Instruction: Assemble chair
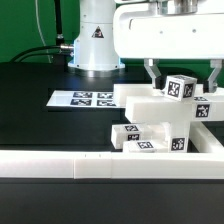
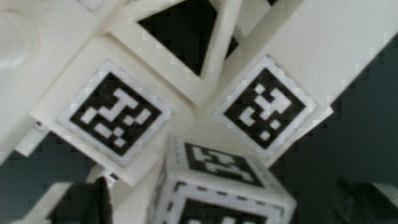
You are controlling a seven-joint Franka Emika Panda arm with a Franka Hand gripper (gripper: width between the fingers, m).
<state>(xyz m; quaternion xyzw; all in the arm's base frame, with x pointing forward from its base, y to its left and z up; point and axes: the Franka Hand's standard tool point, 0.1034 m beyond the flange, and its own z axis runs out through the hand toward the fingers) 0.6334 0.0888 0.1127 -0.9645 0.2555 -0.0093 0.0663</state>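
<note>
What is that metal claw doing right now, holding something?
Gripper: open, its fingers spread on either side of the small white plastic block with black-and-white tags, gaps visible, not gripping it.

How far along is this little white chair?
Partly built. Several tagged white pieces already look joined into a stack beside the marker board. The gripper stands open around the top tagged block, gripping nothing. Lower pieces by the border rail may still be loose; that I cannot tell, and no finished chair shows yet.

Bright light is making the chair pieces glow white. The wrist view is looking blurry and soft.
</note>
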